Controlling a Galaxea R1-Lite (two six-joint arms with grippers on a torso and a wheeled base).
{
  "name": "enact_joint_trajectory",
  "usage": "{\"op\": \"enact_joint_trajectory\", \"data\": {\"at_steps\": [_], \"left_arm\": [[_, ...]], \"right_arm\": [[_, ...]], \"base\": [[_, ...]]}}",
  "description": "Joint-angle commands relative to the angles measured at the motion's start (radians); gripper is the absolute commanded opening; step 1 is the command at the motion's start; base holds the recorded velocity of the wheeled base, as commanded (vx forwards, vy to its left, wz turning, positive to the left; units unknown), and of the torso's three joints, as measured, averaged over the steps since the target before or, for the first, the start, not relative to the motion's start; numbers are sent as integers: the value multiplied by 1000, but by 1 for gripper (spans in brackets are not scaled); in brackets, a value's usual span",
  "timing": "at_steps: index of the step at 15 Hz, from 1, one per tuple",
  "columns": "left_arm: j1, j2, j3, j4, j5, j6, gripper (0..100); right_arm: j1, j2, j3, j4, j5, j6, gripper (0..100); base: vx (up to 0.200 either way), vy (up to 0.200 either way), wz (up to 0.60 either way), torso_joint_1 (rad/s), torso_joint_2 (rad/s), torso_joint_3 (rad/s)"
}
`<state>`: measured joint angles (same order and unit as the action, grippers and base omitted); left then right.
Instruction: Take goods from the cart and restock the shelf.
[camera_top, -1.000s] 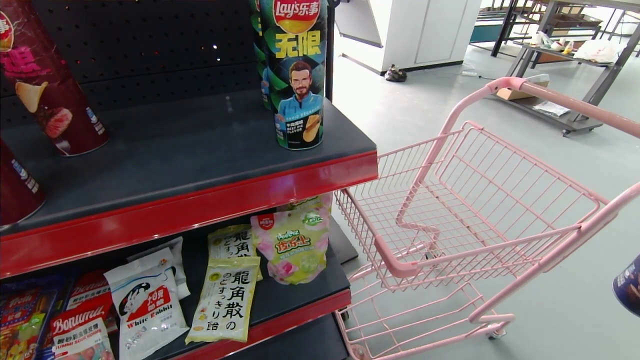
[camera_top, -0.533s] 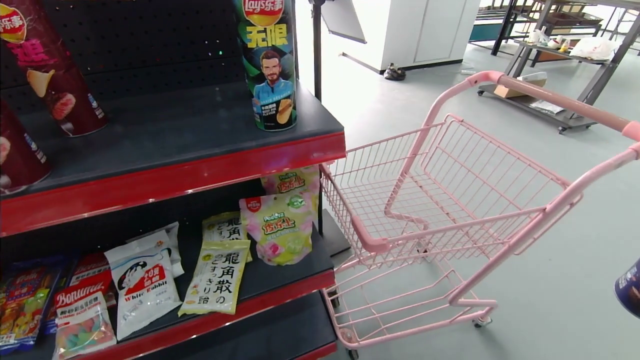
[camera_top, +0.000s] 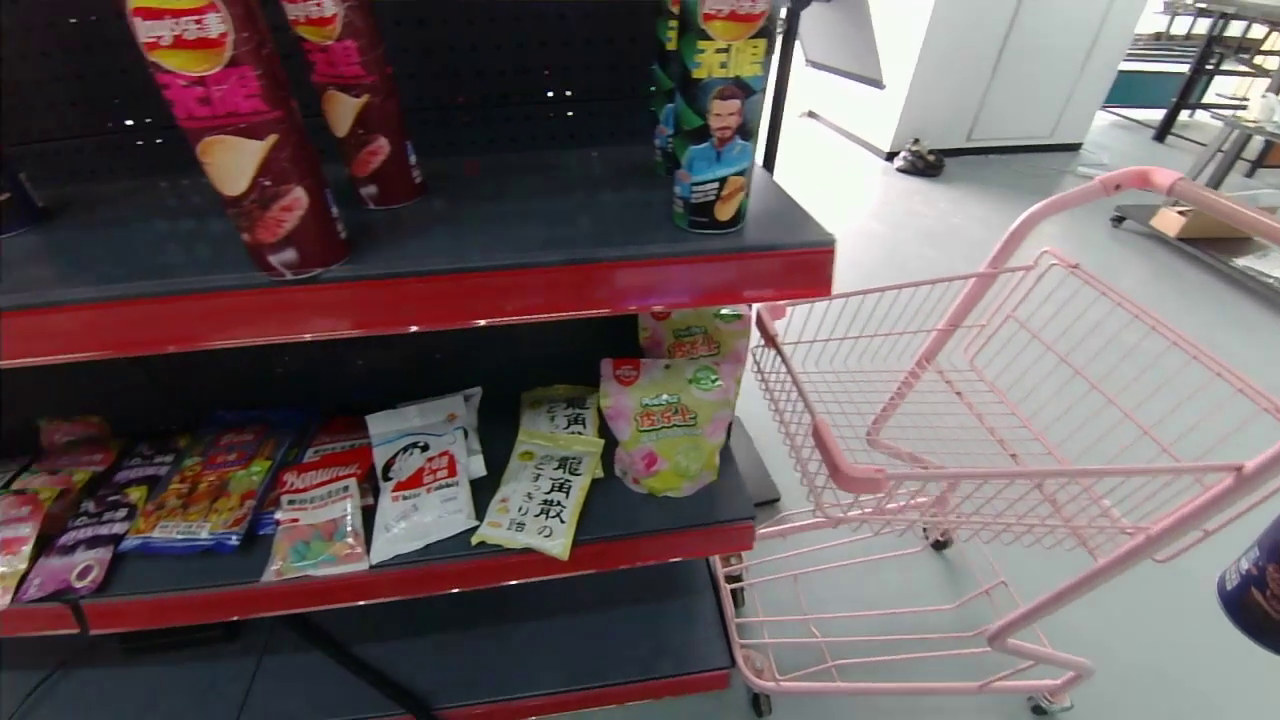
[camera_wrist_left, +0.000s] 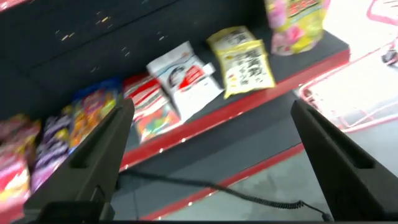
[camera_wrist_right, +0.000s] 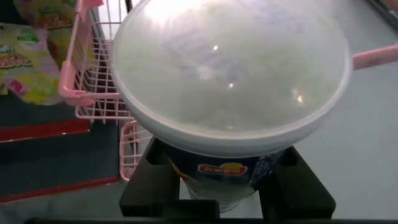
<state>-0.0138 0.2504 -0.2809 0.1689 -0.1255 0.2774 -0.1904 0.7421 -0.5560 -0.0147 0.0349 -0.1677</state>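
The shelf (camera_top: 420, 300) stands on the left, and the cart (camera_top: 850, 470) is just beside its right end. On the upper board (camera_top: 520, 220) the left cans (camera_top: 250, 150) stand one behind the other, and the right cans (camera_top: 718, 130) stand the same way at the right end. On the lower board (camera_top: 650, 520) bags (camera_top: 420, 480) lie in a row. At its right end two pouches (camera_top: 668, 425) stand one behind the other. Right of the cart, the held can (camera_top: 1255, 600) sits in the right gripper (camera_wrist_right: 224, 193).
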Motion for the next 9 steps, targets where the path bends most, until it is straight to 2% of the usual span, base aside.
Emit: {"op": "enact_joint_trajectory", "data": {"at_steps": [1, 4, 9], "left_arm": [[0, 0, 0, 0, 0, 0, 100], [-2, 0, -4, 0, -5, 0, 100], [-2, -8, -12, 1, -6, 0, 100]], "right_arm": [[0, 5, 5, -1, 0, -1, 0], [2, 5, 8, -1, 2, -1, 0], [3, -21, 34, -5, 3, -7, 0]], "base": [[0, 0, 600, 2, 7, 2], [0, 0, 0, 0, 0, 0], [0, 200, 0, 0, 2, 4]]}}
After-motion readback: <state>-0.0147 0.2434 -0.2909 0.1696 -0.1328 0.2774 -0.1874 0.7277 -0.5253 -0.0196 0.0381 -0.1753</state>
